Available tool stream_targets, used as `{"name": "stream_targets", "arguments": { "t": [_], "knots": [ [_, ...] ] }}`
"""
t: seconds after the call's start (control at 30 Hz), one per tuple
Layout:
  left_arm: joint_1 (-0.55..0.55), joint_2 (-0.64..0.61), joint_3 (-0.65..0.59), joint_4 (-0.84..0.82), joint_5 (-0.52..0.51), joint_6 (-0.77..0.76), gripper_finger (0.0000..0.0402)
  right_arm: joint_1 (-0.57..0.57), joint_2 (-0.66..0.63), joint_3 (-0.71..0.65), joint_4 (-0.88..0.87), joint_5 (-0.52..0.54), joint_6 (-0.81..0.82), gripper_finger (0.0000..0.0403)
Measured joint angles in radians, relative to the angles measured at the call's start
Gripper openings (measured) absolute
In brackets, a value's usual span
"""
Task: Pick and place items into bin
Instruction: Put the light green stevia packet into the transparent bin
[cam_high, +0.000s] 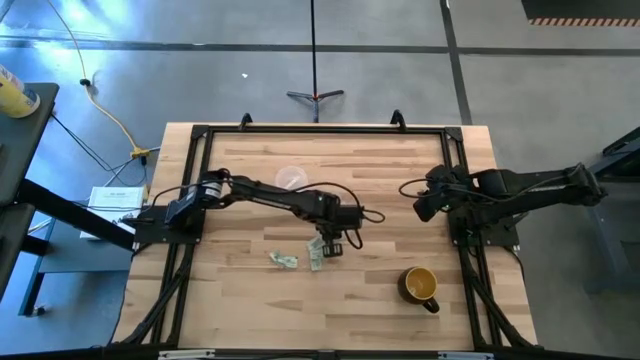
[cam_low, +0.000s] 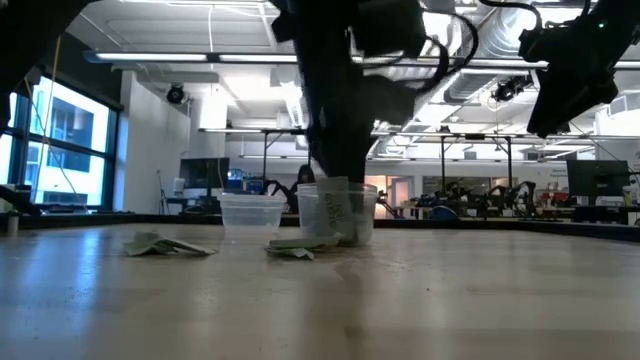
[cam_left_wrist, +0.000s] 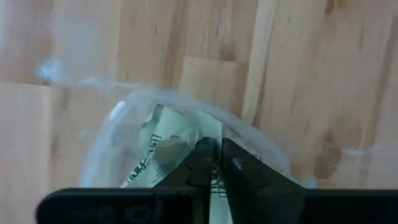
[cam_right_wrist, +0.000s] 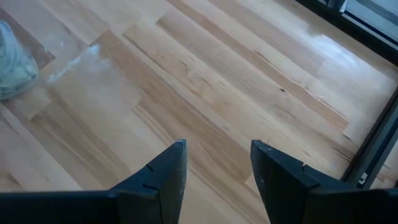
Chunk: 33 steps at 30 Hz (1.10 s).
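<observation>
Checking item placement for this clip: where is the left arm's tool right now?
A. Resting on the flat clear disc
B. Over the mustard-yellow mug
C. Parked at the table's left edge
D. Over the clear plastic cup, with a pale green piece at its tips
D: the left wrist view shows the left tool above the clear cup, its tips at a pale green piece inside the rim; the mug stands well apart.
</observation>
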Motion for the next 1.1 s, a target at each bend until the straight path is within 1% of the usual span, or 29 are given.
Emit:
{"name": "stream_targets", "arguments": {
  "t": [0.13,0.27,0.33,0.43,0.57,0.63,0.73,0.8,0.93,1.0,1.1],
  "knots": [
    [0.001,-0.003,0.095,-0.050,-0.032,-0.002,0.0098,0.000,0.000,0.000,0.000,0.008,-0.002,0.0169],
    [0.003,-0.002,0.160,-0.087,-0.020,-0.004,0.0127,0.000,0.000,0.000,0.000,0.021,-0.003,0.0169],
    [0.003,-0.002,0.177,-0.123,0.001,0.000,0.0141,0.000,0.000,0.000,0.000,0.029,-0.003,0.0169],
    [0.003,-0.002,0.168,-0.168,0.002,0.000,0.0156,0.000,0.000,0.000,0.000,0.034,-0.003,0.0169],
    [0.002,-0.001,0.170,-0.208,0.000,-0.038,0.0162,0.000,0.000,0.000,0.000,0.035,-0.011,0.0169],
    [0.002,-0.008,0.205,-0.244,-0.001,-0.084,0.0159,0.000,0.000,0.000,-0.001,0.035,-0.012,0.0169],
    [-0.013,-0.050,0.272,-0.302,-0.002,-0.122,0.0152,0.000,0.000,0.000,-0.001,0.035,-0.031,0.0169],
    [-0.039,-0.077,0.299,-0.391,0.009,-0.124,0.0148,0.000,0.000,0.000,-0.001,0.028,-0.049,0.0169],
    [-0.144,-0.091,0.287,-0.583,0.053,-0.106,0.0143,0.000,0.000,0.000,0.000,0.016,-0.114,0.0169],
    [-0.220,-0.094,0.254,-0.598,0.056,-0.105,0.0145,0.000,0.000,0.000,0.000,0.018,-0.135,0.0169],
    [-0.315,-0.093,0.184,-0.507,0.014,-0.140,0.0152,0.000,0.000,0.000,0.008,0.021,-0.143,0.0169]
  ]
}}
